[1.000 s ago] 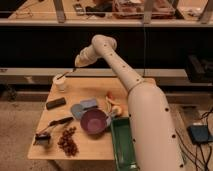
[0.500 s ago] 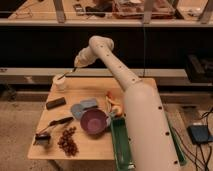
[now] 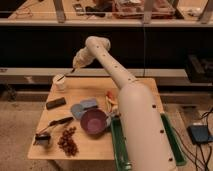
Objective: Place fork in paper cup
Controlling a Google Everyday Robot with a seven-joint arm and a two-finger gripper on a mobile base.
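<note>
Paper cup (image 3: 60, 82): small, white, plain cylinder, standing upright at the far left corner of the wooden table (image 3: 95, 142). A thin dark sliver, the fork (image 3: 64, 76), slants across the cup's rim, its lower end at or in the mouth, its upper end running up to the gripper (image 3: 74, 68). How deep it sits I cannot tell.

Gripper: poised just above and right of the cup, at the end of the cream arm (image 3: 112, 65). It looks to be at the fork's upper end; how wide the fingers stand I cannot tell.

Purple bowl (image 3: 93, 121): round, smooth, mid-table; contents not discernible. Green bin (image 3: 120, 155) along the table's right edge, mostly hidden by the robot's body.

Other items: flat black block (image 3: 55, 103), black-handled utensil (image 3: 56, 123), cluster of reddish-brown lumps (image 3: 67, 141), grey-blue cloth (image 3: 84, 106).
</note>
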